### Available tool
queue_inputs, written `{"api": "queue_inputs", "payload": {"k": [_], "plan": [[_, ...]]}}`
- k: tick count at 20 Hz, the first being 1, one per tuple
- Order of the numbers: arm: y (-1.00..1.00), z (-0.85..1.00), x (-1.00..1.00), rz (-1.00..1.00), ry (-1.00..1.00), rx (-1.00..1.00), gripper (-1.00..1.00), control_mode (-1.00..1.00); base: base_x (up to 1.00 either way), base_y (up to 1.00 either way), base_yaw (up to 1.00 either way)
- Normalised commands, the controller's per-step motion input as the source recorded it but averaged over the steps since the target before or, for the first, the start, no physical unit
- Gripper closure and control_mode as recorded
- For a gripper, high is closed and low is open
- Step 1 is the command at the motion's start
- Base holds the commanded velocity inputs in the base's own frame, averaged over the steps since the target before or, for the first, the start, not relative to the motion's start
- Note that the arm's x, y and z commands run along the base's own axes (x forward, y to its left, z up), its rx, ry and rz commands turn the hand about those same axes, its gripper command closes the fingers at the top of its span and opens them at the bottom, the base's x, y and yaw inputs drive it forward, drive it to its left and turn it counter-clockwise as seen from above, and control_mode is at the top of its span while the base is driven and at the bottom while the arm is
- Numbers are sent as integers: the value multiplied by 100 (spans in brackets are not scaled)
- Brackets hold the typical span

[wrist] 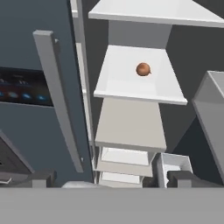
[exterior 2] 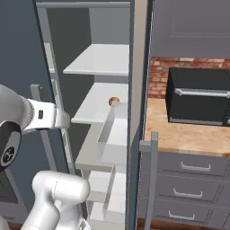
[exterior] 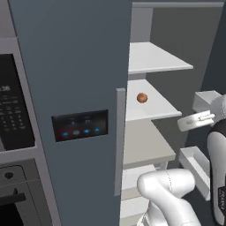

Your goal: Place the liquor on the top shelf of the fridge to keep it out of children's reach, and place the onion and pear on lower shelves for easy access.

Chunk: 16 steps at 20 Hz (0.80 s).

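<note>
Hand view: fridge (wrist: 39, 65) stood open, onion (wrist: 142, 69) seen sitting alone on second white shelf (wrist: 127, 85), just under top shelf (wrist: 148, 11), toward back. So onion counted as placed on lower shelf, easy reach. Top shelf left bare, presumably kept for liquor. Gripper (wrist: 109, 177) spread wide, nothing pinched between tips, held back outside fridge, well apart from onion. Left base view: onion (exterior: 141, 97) shown near shelf middle, hand (exterior: 198, 119) off to right by door bins. Pear and liquor judged as remaining work.
</note>
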Motion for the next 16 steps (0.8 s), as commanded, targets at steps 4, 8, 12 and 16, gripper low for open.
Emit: {"api": "queue_inputs", "payload": {"k": [4,8,12,16], "plan": [[0,0,0,0,0,0,-100,100,-91,-28,-1],[0,0,0,0,0,0,-100,100,-77,-71,-11],[0,0,0,0,0,0,-100,100,-5,-99,-14],[0,0,0,0,0,0,-100,100,0,-100,-11]]}}
